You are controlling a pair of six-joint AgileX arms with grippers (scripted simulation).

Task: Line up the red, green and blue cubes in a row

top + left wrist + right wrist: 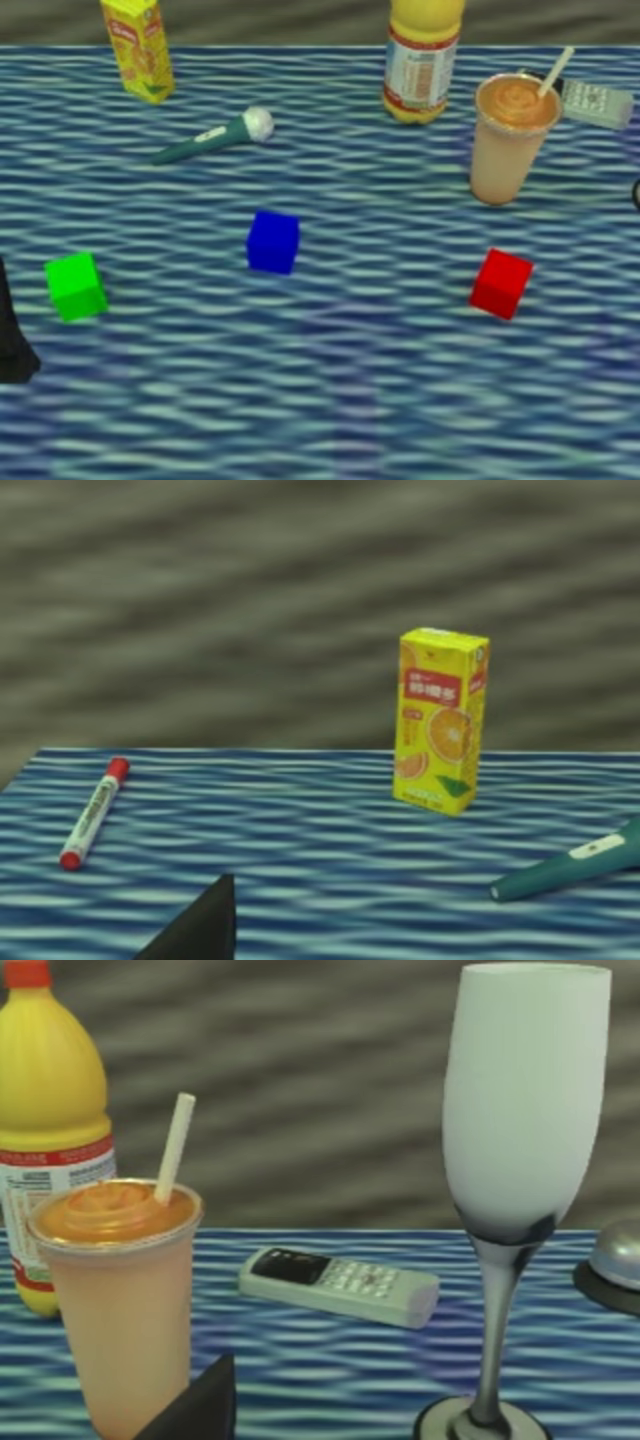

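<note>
nothing is lined up yet: the green cube sits near the surface's left edge, the blue cube mid-surface, slightly farther back, the red cube to the right, all well apart. both arms are parked at the edges; i cannot tell how their jaws stand.

On our surface: green cube at left, blue cube centre, red cube right, all well apart. Behind them we list juice carton, microphone, bottle, cup with straw, and remote behind the cup.
</note>
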